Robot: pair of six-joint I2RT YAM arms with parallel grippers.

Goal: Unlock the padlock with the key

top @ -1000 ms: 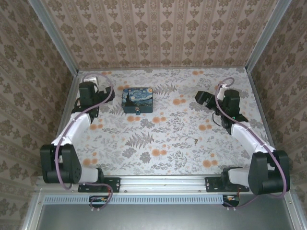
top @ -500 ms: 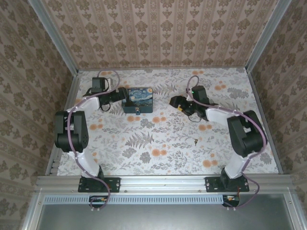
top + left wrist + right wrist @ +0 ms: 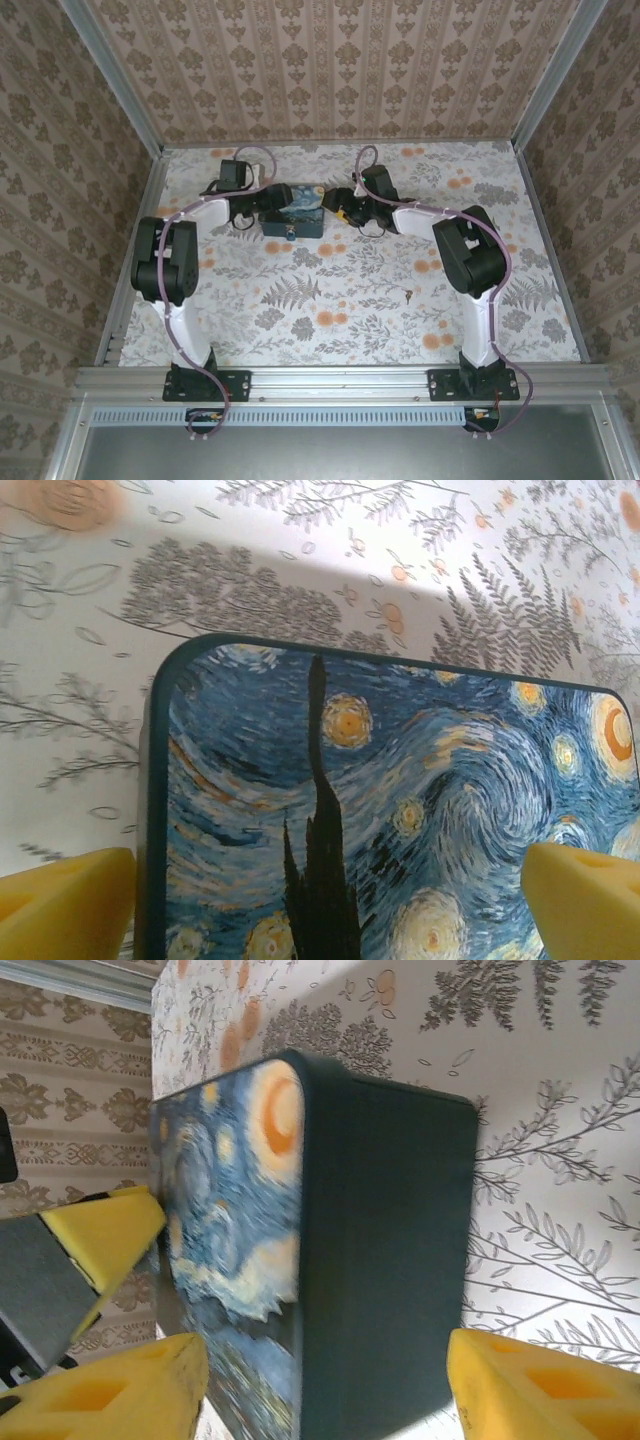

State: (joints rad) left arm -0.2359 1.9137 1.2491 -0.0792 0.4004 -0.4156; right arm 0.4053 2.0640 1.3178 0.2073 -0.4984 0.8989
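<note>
Both arms are reaching much further in than a second ago. My left arm and right arm, then folded back at the sides of the surface, are now meeting at the painted box in the upper middle of the top view.

Nearest to me, the key is lying alone on the floral pattern, right of centre in the top view, well apart from both sets of fingers. I am judging that the first trouble: it is thin, dark and flat, so a later pinch could slip off it or push it along.

Further in, the padlock is sitting at the middle of the box's near face, too small for me to make out its keyhole.

Beyond it, my left fingers are standing fully released, one pad at each lower corner of the left wrist view with the lid between them. My right fingers are straddling the box's end, apart and gripping nothing that I can see. If they are closing off-centre, they could twist or shove the box and carry the padlock askew. One left pad is showing at the left edge of the right wrist view, so the two sets could also knock together.
</note>
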